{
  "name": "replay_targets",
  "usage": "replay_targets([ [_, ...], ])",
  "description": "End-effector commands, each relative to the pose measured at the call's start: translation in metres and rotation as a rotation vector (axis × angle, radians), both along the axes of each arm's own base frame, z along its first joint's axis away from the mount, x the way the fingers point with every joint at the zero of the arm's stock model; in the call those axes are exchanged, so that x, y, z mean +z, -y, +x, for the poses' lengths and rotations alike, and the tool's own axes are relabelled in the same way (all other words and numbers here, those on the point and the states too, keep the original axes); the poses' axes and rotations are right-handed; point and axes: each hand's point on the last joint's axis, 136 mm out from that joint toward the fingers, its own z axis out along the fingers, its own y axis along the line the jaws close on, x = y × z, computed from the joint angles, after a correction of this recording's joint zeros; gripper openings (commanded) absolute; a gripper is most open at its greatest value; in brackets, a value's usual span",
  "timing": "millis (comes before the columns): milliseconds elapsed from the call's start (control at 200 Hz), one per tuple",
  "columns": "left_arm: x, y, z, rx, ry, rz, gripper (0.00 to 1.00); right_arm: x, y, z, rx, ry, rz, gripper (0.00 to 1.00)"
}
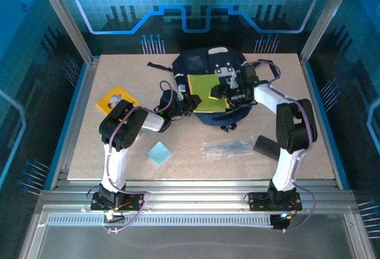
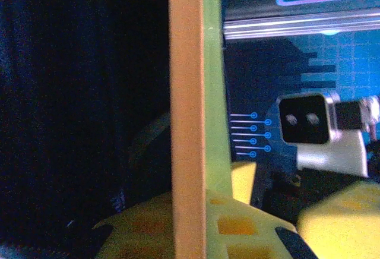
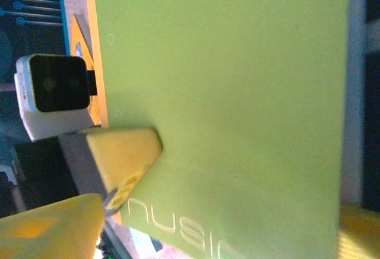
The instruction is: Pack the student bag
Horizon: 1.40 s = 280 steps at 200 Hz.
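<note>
The left claw [image 1: 187, 102] is closed on the left edge of a thin lime-green book [image 1: 203, 87]. In the left wrist view the book runs edge-on up the middle, showing an orange strip beside the green, with a yellow finger [image 2: 139, 235] pressed against each side at the bottom.

The right claw [image 1: 223, 91] is at the book's opposite, right edge with its jaws spread wide. In the right wrist view its two yellow fingers [image 3: 50, 229] sit at the far bottom corners, with the green cover and some pale lettering spread between them.

The book is held raised over the student bag [image 1: 211, 116], a large dark navy fabric backpack with light grey patches. The bag sits at the middle of the far half of the counter [image 1: 309, 122], a pale speckled board.

A flat yellow-orange card [image 1: 117, 100] lies on the counter to the left of the left arm. A small light blue square [image 1: 159, 152] lies nearer the arm bases.

A clear plastic packet [image 1: 228, 146] lies near the middle of the counter. A flat black rectangular case [image 1: 267, 147] rests just to its right, by the right arm.
</note>
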Motion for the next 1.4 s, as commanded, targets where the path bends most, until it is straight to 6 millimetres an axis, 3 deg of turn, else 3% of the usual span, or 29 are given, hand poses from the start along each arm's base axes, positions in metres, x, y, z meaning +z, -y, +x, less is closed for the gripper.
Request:
replay_targets([
  [0, 0.052, -0.011, 0.016, 0.101, 0.139, -0.06, 0.0, 0.004, 0.022, -0.021, -0.109, -0.04, -0.093, 0.98],
  [180, 0.083, -0.021, 0.027, 0.21, 0.201, -0.076, 0.0, 0.016, 0.012, -0.048, -0.169, -0.035, -0.05, 1.0],
  [290, 0.096, -0.022, 0.029, 0.252, 0.225, -0.097, 0.0, 0.027, -0.008, -0.056, -0.191, -0.027, 0.028, 1.0],
  [430, 0.11, -0.015, 0.024, 0.276, 0.247, -0.14, 0.0, 0.044, -0.043, -0.056, -0.215, 0.032, 0.154, 1.0],
  [550, 0.112, -0.006, 0.016, 0.273, 0.239, -0.166, 0.0, 0.049, -0.056, -0.044, -0.27, 0.061, 0.212, 0.99],
  [720, 0.105, 0.001, 0.001, 0.284, 0.206, -0.182, 0.0, 0.054, -0.05, -0.021, -0.395, 0.122, 0.279, 0.94],
  [770, 0.104, 0.002, -0.003, 0.289, 0.203, -0.18, 0.0, 0.044, -0.045, -0.021, -0.428, 0.123, 0.272, 0.92],
  [1036, 0.101, -0.001, -0.011, 0.318, 0.182, -0.203, 0.0, 0.048, -0.024, -0.004, -0.549, 0.209, 0.273, 0.75],
  [1396, 0.095, 0.002, -0.021, 0.311, 0.152, -0.219, 0.0, 0.054, -0.025, 0.022, -0.591, 0.27, 0.305, 0.39],
])
